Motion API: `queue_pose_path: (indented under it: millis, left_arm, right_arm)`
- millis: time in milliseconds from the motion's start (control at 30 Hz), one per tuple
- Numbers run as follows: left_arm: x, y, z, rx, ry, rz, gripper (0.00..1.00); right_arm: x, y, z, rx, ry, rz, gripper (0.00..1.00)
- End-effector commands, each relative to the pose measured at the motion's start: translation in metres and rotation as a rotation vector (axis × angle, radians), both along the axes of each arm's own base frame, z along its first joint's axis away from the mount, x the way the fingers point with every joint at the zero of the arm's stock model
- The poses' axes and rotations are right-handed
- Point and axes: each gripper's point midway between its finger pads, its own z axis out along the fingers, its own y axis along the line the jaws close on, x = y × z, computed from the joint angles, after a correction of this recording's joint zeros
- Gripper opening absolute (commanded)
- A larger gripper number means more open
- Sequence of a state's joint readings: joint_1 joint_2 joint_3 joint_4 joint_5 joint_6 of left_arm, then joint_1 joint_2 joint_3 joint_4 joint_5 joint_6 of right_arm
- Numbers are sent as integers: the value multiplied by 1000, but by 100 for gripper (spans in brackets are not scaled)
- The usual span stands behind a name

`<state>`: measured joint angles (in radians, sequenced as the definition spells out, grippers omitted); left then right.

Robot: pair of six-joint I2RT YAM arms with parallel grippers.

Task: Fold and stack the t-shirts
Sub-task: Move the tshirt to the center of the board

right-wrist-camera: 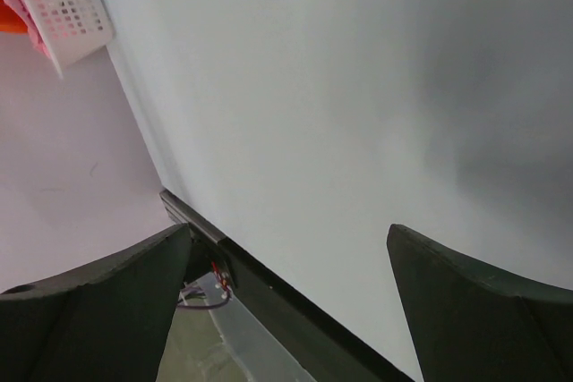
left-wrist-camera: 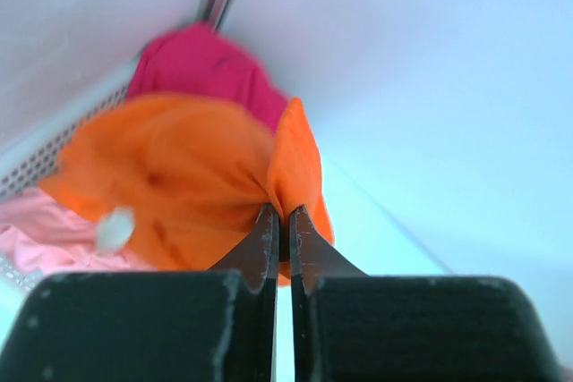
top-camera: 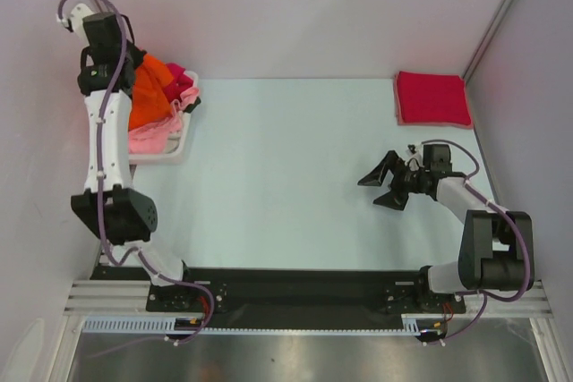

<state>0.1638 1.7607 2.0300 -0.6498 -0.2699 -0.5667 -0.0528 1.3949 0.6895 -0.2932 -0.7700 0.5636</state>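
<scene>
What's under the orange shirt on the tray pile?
A pale pink shirt shows beneath the orange shirt, with a magenta one beside it. Anything deeper in the tray is covered.

White tray [top-camera: 166, 155]; orange shirt [top-camera: 152, 87], magenta shirt [top-camera: 185, 82], pink shirt [top-camera: 150, 138], crimson shirt [top-camera: 432, 98].

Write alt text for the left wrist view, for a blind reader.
The left gripper is shut on a fold of the orange t-shirt, with a magenta t-shirt behind it and a pale pink t-shirt at left in a white perforated tray.
</scene>
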Motion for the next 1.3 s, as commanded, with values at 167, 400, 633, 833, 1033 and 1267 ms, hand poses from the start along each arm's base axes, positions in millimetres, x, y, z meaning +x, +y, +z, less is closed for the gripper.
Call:
queue_pose_path:
  millis: [167,400,633,833,1033,1267]
  left_arm:
    - [-56,-21,164,72,-392,-62,0]
    - [-102,-137,206,162,-473,-314,0]
    - [-178,-178,279,74,-704,-488,0]
    - [-187,-219,245,-11,-637,-641,0]
    - [-187,-282,145,-131,-411,-850,0]
    - [-214,-364,9,-163,-75,-1058,1]
  right_arm:
    - [-3,30,33,12,-95,130,100]
    - [-14,40,51,-18,-147,154,100]
    - [-30,40,59,-51,-168,160,100]
    - [-38,37,75,-75,-222,140,100]
    - [-49,34,73,-94,-211,151,100]
    - [-62,30,69,-125,-202,156,100]
